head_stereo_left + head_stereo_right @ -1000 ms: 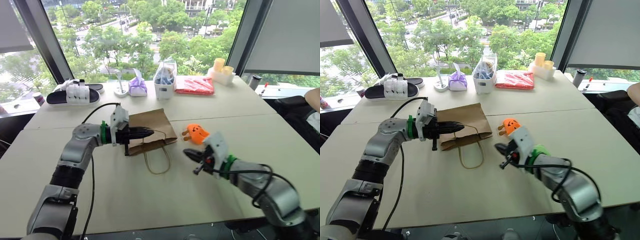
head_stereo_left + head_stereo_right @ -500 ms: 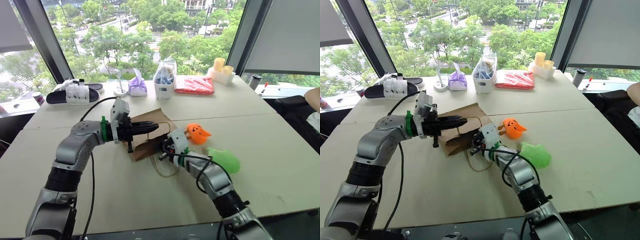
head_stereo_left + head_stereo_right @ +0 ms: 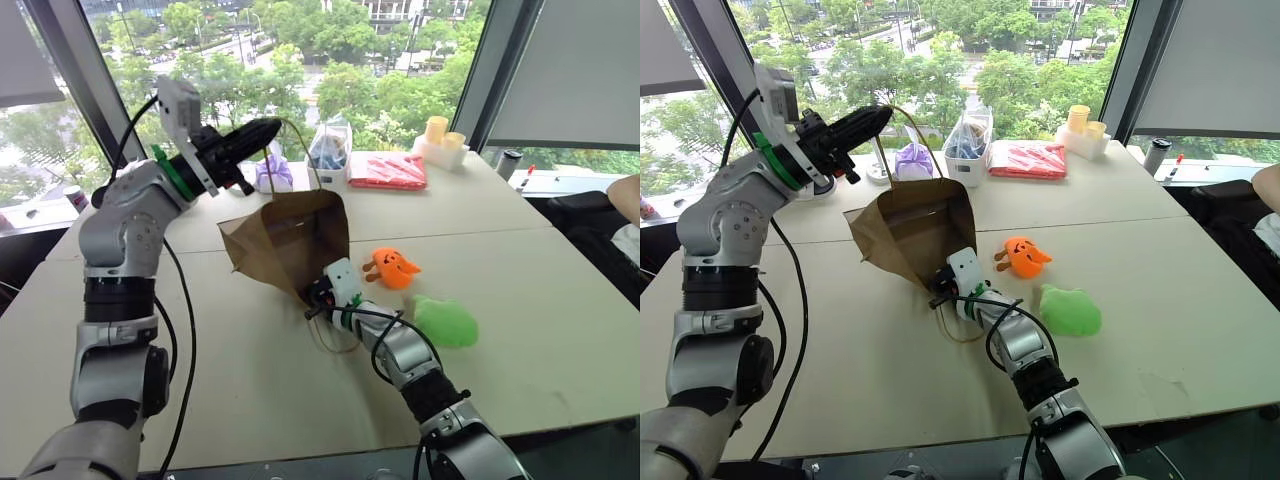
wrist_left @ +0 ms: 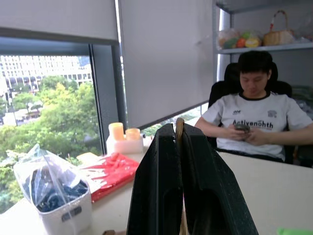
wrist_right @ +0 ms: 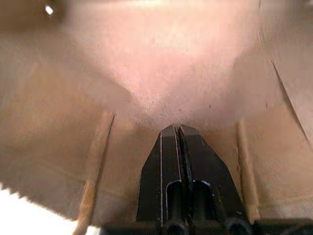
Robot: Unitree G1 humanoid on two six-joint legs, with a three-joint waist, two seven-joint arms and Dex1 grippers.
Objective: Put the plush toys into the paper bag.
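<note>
Holding the brown kraft paper bag (image 3: 288,238) up by one thin tan cord handle (image 4: 179,128), our left end effector (image 3: 268,131) is clamped on it, arm raised. Our right end effector (image 5: 178,131), fingers pressed together, reaches into the bag's mouth low at the bench (image 3: 520,290). Beside it lie the orange pumpkin plush toy (image 3: 392,267) and green blob plush toy (image 3: 446,322), open bench around them.

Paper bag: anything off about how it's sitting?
Yes. The paper bag hangs tilted from one cord handle pinched in the left gripper, its low corner at the right gripper. Both plush toys lie outside on the table.
</note>
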